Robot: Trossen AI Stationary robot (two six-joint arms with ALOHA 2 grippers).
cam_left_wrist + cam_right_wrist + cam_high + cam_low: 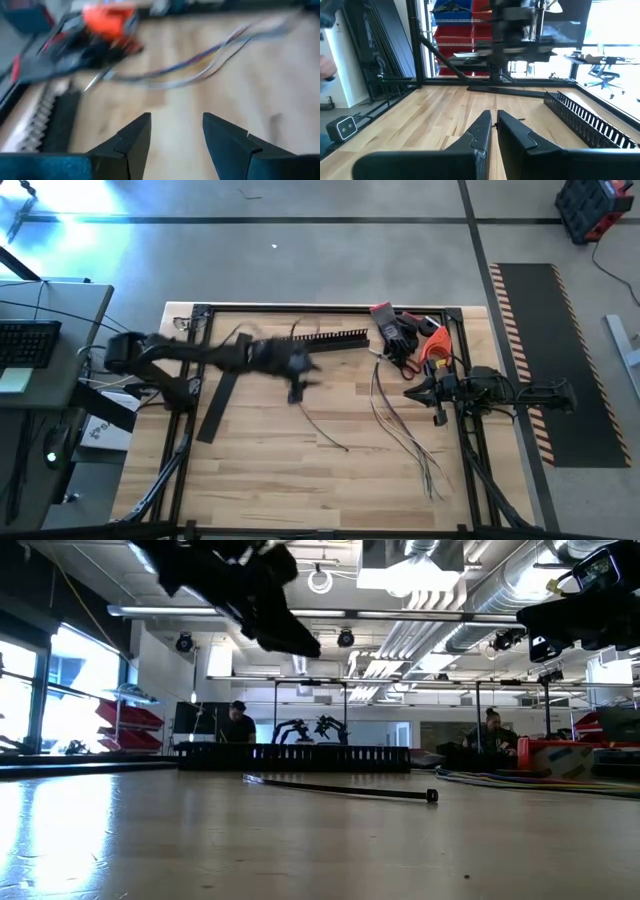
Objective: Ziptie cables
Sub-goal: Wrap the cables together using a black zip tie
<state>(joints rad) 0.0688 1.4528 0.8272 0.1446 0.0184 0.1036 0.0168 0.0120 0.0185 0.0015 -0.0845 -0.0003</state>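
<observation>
The cables (400, 430), several thin pale and dark wires, lie loosely curved on the wooden table's right half; the left wrist view shows them as a bundle (200, 65) ahead of the fingers. A thin black zip tie (340, 788) lies flat on the table near the middle (325, 435). My left gripper (300, 370) hangs above the table's middle, blurred, open (175, 117) with nothing between its fingers. My right gripper (410, 393) stays at the right side, above the cables' far ends, shut (493, 114) and holding nothing.
A black comb-toothed duct (330, 338) lies along the far edge, a flat black strip (218, 405) at the left. Gloves (398, 332) and an orange tool (435, 342) sit in the far right corner. A black frame (200, 315) borders the table.
</observation>
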